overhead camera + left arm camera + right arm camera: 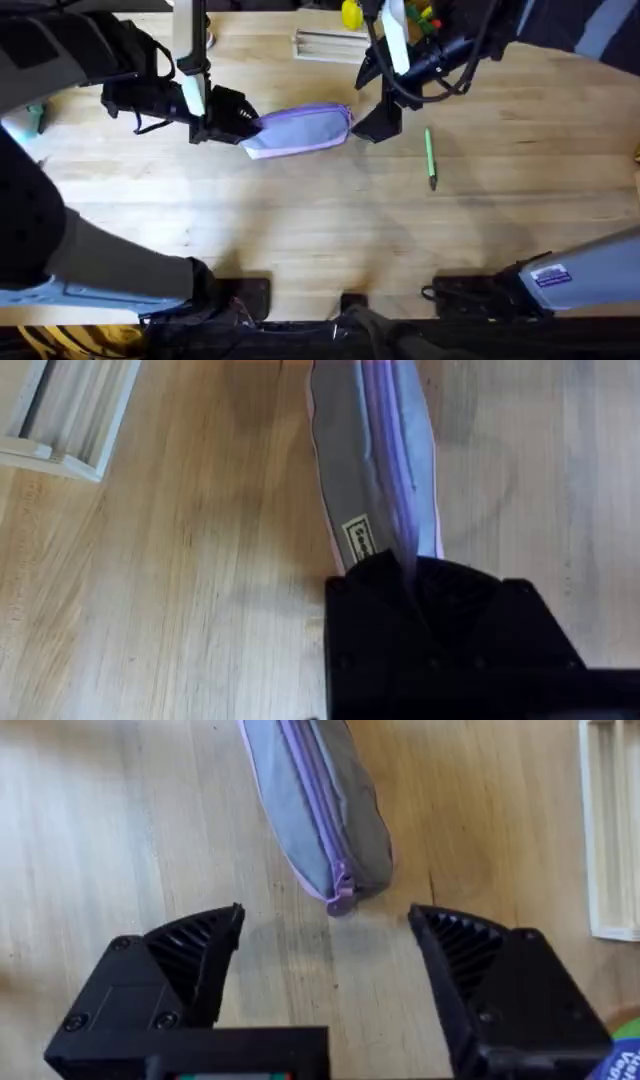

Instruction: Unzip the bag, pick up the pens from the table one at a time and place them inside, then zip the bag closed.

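Note:
The lavender bag [300,130] is held up above the wooden table [320,230], its zipper running along its length and shut. My left gripper [248,122] is shut on the bag's left end; in the left wrist view the bag [375,470] runs out from between the black fingers [440,620]. My right gripper [372,128] stands open just off the bag's right end. In the right wrist view the zipper pull [340,895] sits between and just beyond its spread fingers [190,955]. One light-green pen [430,157] lies on the table to the right of the bag.
A pale wooden tray [330,45] sits at the back of the table, and it is also at the edge of the left wrist view [60,415]. Yellow and coloured items [352,14] stand behind it. The near half of the table is bare wood.

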Available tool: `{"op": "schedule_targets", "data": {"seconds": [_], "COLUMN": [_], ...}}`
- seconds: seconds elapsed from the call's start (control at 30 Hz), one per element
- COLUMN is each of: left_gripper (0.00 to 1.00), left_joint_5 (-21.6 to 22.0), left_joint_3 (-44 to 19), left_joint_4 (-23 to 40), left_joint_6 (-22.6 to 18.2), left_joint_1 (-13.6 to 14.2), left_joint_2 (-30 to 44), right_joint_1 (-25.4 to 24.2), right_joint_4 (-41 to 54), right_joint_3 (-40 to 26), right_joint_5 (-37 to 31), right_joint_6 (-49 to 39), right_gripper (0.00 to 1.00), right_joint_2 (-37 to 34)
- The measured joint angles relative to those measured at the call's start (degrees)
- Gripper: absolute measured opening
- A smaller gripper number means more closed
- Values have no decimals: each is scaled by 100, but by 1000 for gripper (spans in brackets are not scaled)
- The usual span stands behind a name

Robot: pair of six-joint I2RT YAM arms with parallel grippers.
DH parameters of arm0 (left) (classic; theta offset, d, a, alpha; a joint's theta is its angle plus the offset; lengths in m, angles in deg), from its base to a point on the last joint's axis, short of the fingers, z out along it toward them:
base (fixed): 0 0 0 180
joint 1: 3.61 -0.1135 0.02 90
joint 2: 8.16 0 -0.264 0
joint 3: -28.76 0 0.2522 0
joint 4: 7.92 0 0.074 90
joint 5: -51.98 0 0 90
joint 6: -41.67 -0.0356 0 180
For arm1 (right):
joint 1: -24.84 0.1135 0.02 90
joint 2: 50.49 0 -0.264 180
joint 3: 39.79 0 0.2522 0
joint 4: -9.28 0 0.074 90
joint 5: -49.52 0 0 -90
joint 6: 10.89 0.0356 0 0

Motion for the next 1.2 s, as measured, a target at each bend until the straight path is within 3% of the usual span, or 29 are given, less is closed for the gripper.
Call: {"op": "schedule_targets", "data": {"seconds": [0.53,0.63,0.73,0.83,0.93,0.97,1.2], "left_gripper": [41,41,41,41,41,41,41], "left_joint_5": [2,2,0,2,2,2,0], "left_joint_3": [0,0,0,0,0,0,0], "left_joint_4": [2,2,2,2,4,2,2], "left_joint_6": [2,0,0,0,0,0,0], "left_joint_1": [0,0,0,0,0,0,0], "left_joint_2": [0,0,0,0,0,0,0], "right_joint_1": [-48,-57,-57,-57,-58,-66,-97], "right_joint_4": [-354,-361,-367,-368,-373,-365,-369], "right_joint_3": [113,113,113,113,113,113,113], "right_joint_5": [457,496,522,533,531,533,535], "right_joint_6": [-33,-46,-53,-59,-68,-47,-65], "right_gripper": [983,882,697,457,128,61,34], "right_joint_2": [-747,-747,-747,-747,-747,-747,-747]}}
